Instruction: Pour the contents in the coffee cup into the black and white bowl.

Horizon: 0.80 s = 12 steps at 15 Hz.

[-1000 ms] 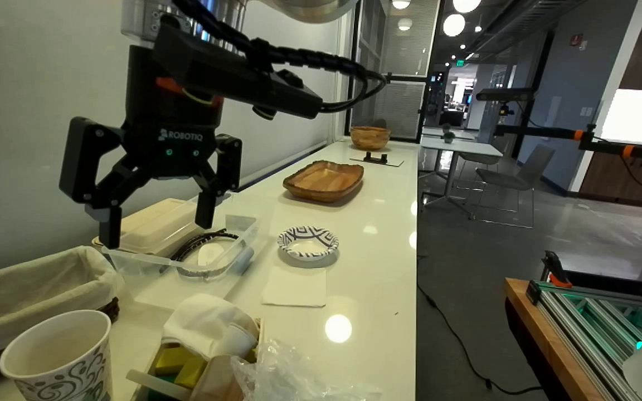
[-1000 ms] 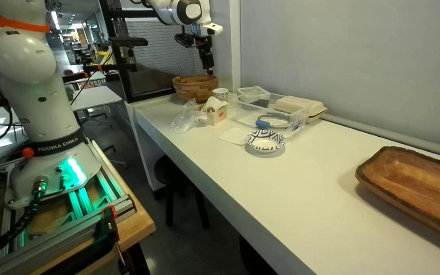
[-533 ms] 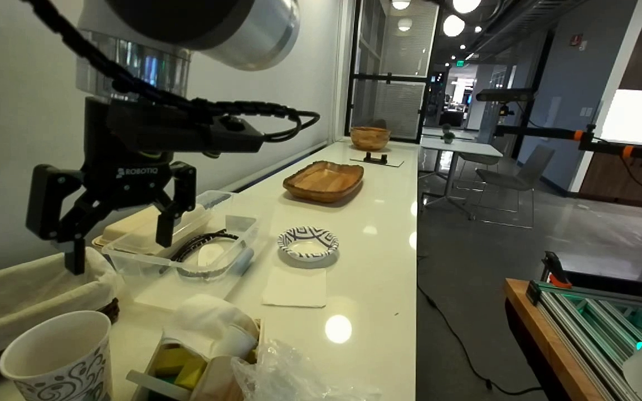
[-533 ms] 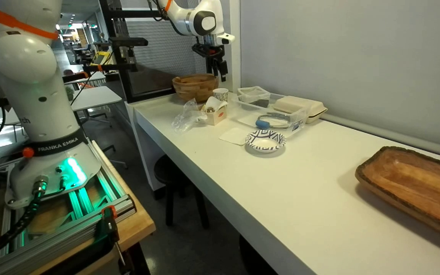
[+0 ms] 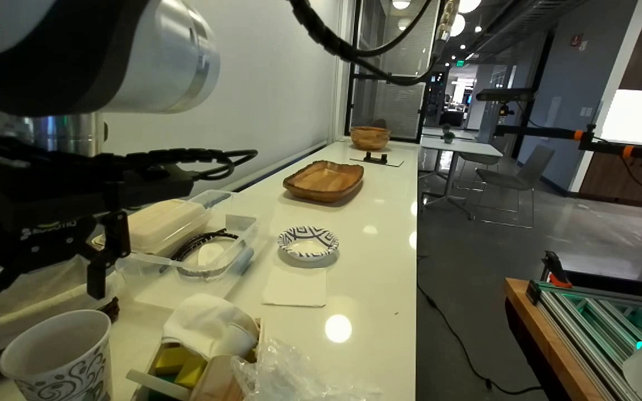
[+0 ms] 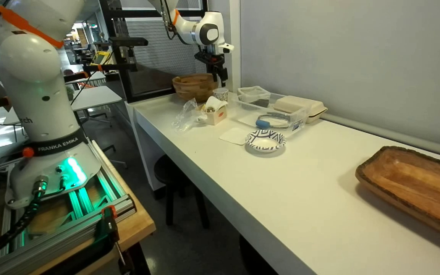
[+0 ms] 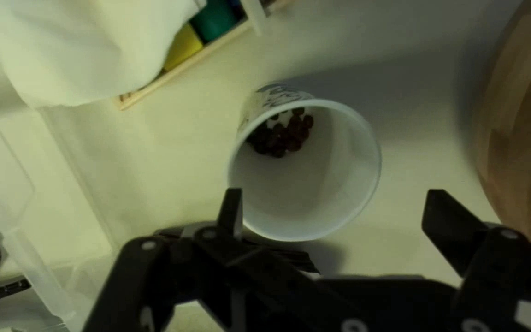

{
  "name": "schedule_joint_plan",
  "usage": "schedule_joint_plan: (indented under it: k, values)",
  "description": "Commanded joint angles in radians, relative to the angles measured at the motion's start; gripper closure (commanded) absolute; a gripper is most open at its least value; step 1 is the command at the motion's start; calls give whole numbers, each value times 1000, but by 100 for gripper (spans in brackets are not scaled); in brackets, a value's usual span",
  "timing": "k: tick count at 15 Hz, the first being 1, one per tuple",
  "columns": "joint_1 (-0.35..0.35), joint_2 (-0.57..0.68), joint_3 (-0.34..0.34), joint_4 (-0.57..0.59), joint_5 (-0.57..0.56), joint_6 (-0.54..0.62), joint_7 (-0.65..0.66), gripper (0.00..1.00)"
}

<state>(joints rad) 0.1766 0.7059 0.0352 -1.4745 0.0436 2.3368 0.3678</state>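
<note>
The coffee cup (image 5: 59, 362) is white paper with dark swirl print and stands upright at the near left in an exterior view. It also stands beside the wooden bowl in an exterior view (image 6: 220, 94). In the wrist view the cup (image 7: 311, 193) shows small dark red pieces at its bottom. The black and white bowl (image 5: 308, 244) sits on the counter, also seen in an exterior view (image 6: 266, 142); it is out of the wrist view. My gripper (image 7: 334, 205) is open and empty above the cup, its fingers spread wider than the rim, which lies toward the left finger.
A wooden bowl (image 6: 195, 88) stands close beside the cup. A lined basket (image 6: 253, 94), a clear tub (image 6: 245, 114), a box with cloth and sponges (image 6: 215, 114) and a plastic bag (image 6: 187, 118) are near it. A brown wooden tray (image 5: 324, 182) lies farther along the counter.
My gripper has moved down and left toward the cup in an exterior view, and right then slightly down in an exterior view. It stays open. The cup and bowl have not moved.
</note>
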Motion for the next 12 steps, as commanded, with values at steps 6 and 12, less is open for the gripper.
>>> schedule_joint_plan:
  k: [6, 12]
  values:
    - [55, 187, -34, 295, -18, -184, 35, 25]
    - [61, 256, -36, 381, -15, -220, 40, 46]
